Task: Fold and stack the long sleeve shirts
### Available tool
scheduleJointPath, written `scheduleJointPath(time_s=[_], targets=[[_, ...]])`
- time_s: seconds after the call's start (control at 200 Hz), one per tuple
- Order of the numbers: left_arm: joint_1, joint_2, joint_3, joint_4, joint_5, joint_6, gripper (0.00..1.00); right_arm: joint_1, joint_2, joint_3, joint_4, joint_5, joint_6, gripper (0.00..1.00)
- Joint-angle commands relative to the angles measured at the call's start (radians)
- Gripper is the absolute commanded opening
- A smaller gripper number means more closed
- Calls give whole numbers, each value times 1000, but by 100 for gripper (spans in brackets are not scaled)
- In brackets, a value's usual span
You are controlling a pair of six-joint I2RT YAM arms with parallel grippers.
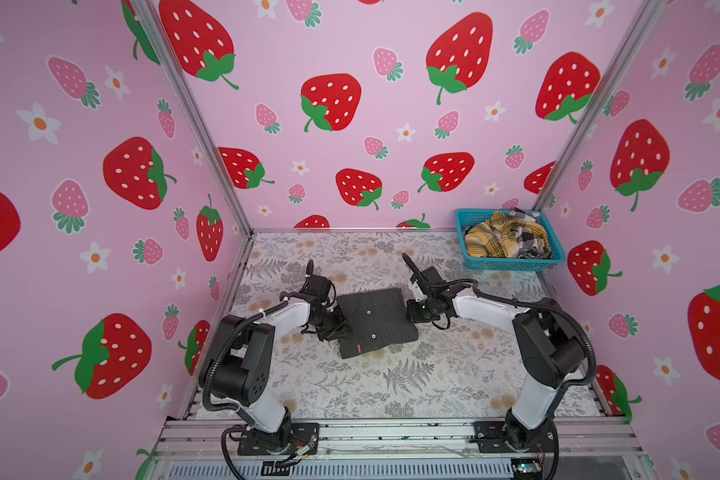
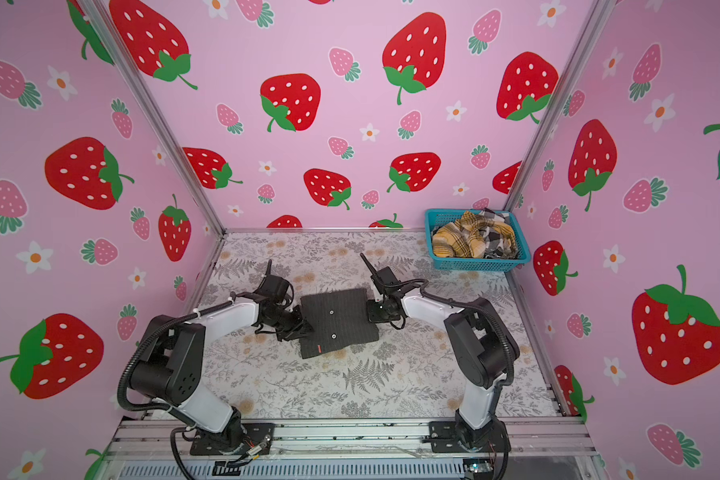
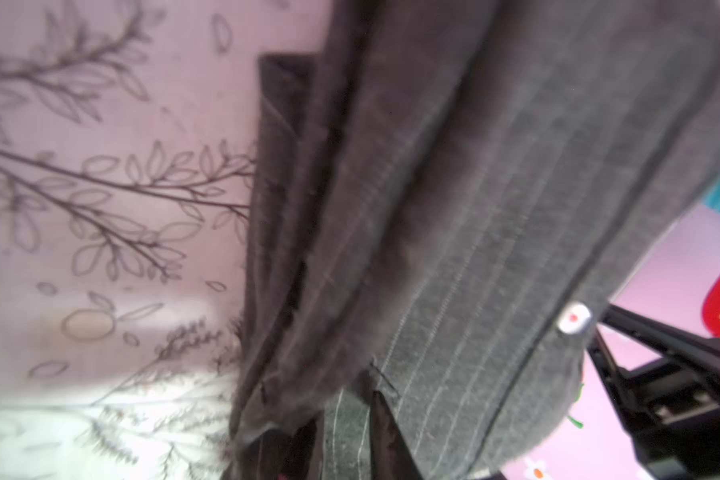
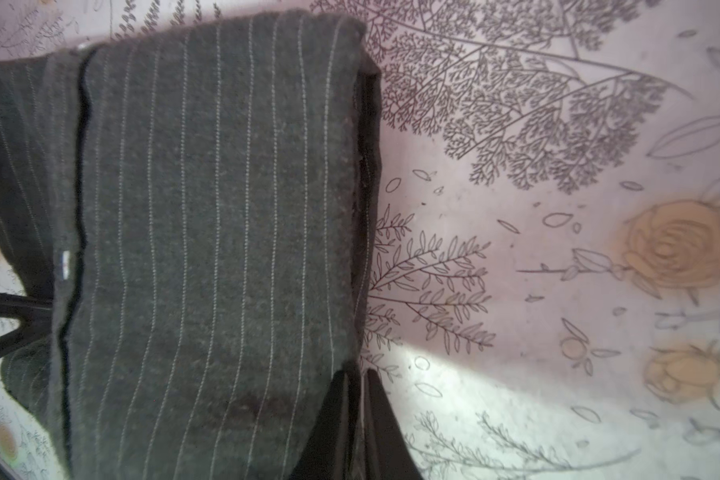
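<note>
A dark charcoal pinstripe shirt (image 1: 375, 322) (image 2: 337, 322) lies folded into a rectangle in the middle of the table, two pale buttons facing up. My left gripper (image 1: 338, 328) (image 2: 302, 326) is at its left edge. In the left wrist view its jaws (image 3: 346, 405) stand slightly apart, open, with a fold of the shirt (image 3: 495, 232) lying between them. My right gripper (image 1: 410, 311) (image 2: 371, 309) is at the shirt's right edge. In the right wrist view it (image 4: 360, 374) is shut on the very edge of the shirt (image 4: 208, 232).
A teal basket (image 1: 512, 264) (image 2: 479, 264) stands at the back right corner. It holds a crumpled mustard-yellow plaid shirt (image 1: 495, 241) and a black-white check shirt (image 1: 531, 237). Pink strawberry walls close in three sides. A metal rail (image 1: 391, 434) runs along the front.
</note>
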Motion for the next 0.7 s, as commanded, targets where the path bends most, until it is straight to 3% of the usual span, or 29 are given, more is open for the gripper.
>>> scheduleJointPath(time_s=[0.0,0.135,0.24,0.305,0.335,0.4,0.505,0.6,0.695], targets=[[3,-99,137,-126,-24,79,33,16,-97,25,-61,46,7,14],[14,-195,275,-268,-134,195,37,50,-145,24,-86,93,6,16],[44,-322,274,-256,-254,235,41,56,-160,-1,-86,115,14,16],[62,-402,224,-249,-441,200,54,55,-169,-24,-79,124,18,16],[82,-434,184,-228,-470,182,58,56,-172,-37,-72,124,22,16],[160,-495,82,-147,-373,132,61,55,-177,-61,-54,118,29,16],[269,-505,-19,-89,-125,48,61,55,-170,-84,-43,111,34,16],[318,-460,-63,-67,47,40,61,55,-158,-105,-32,112,37,16],[319,-425,-113,-23,120,14,66,56,-145,-132,-19,104,46,16]])
